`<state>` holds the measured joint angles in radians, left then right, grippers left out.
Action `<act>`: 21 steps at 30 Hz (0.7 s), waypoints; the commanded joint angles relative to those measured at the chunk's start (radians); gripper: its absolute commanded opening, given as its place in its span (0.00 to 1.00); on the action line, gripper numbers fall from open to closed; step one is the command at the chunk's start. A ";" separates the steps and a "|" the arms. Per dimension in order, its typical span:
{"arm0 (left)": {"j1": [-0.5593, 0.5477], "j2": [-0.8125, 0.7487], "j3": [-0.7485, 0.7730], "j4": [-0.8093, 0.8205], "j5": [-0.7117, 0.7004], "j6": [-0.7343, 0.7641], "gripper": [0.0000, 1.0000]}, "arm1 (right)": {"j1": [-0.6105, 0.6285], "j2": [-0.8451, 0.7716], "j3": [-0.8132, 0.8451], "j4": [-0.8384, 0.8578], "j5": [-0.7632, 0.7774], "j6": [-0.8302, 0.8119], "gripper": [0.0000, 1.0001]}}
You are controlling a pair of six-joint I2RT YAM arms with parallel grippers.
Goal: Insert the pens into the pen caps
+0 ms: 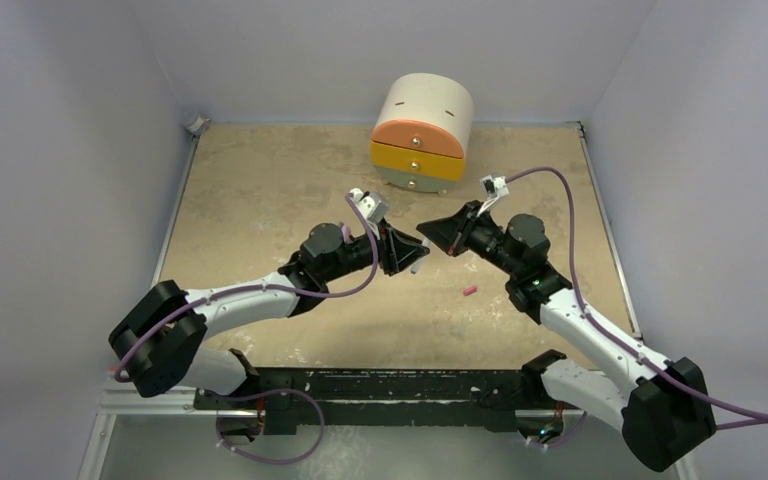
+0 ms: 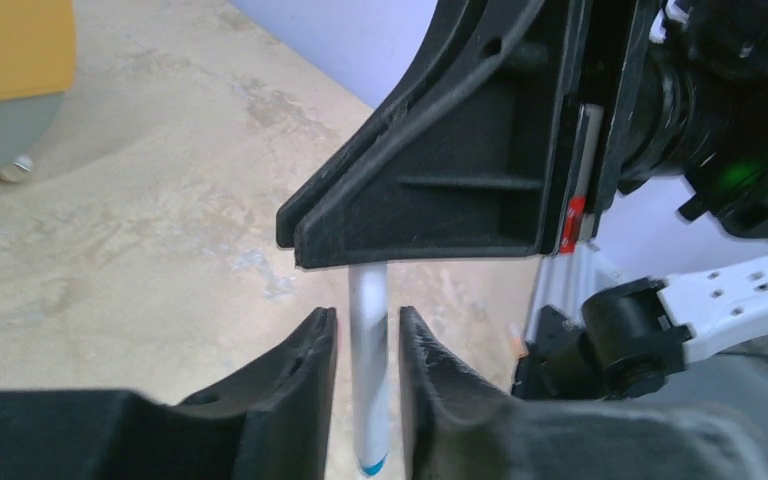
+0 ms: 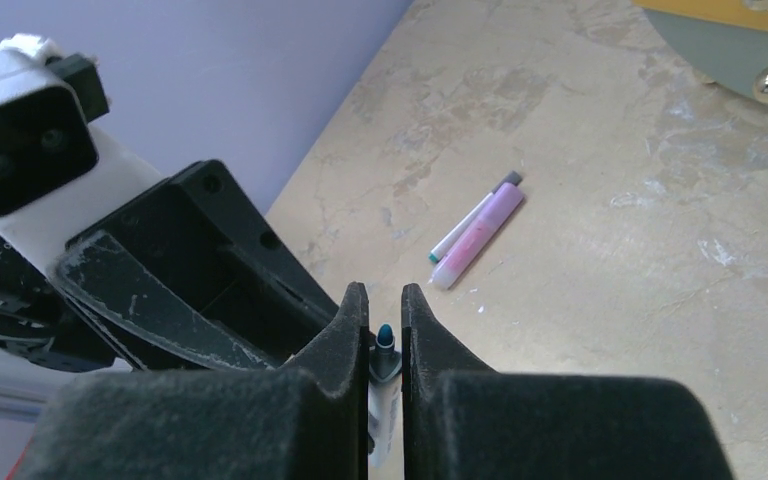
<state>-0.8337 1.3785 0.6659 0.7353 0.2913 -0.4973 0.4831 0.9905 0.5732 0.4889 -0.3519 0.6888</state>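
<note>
Above mottled beige tabletop, right gripper pinches slim white teal-tipped pen mid-air at centre, left gripper with jaws flanking its barrel, grip uncertain; seemingly a handover, next needing the tiny reddish-pink cap, lying near-right, aligned.

No writing, label, brand or number can be read in any view. The white pen, the round drawer box at the far side and the pens lying on the table carry no legible marks. A small red patch on black hardware at the right is too blurred to read.
</note>
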 commanded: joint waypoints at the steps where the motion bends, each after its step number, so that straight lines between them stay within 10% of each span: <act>1: -0.004 0.013 0.073 0.031 0.017 -0.011 0.32 | 0.006 0.002 -0.017 0.093 -0.053 0.043 0.00; 21: -0.004 0.037 0.020 0.007 0.116 -0.010 0.19 | 0.000 0.006 0.006 0.111 -0.064 0.056 0.00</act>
<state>-0.8337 1.4216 0.6891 0.7227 0.3664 -0.5125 0.4850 1.0012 0.5545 0.5369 -0.3935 0.7353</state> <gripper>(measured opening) 0.223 0.069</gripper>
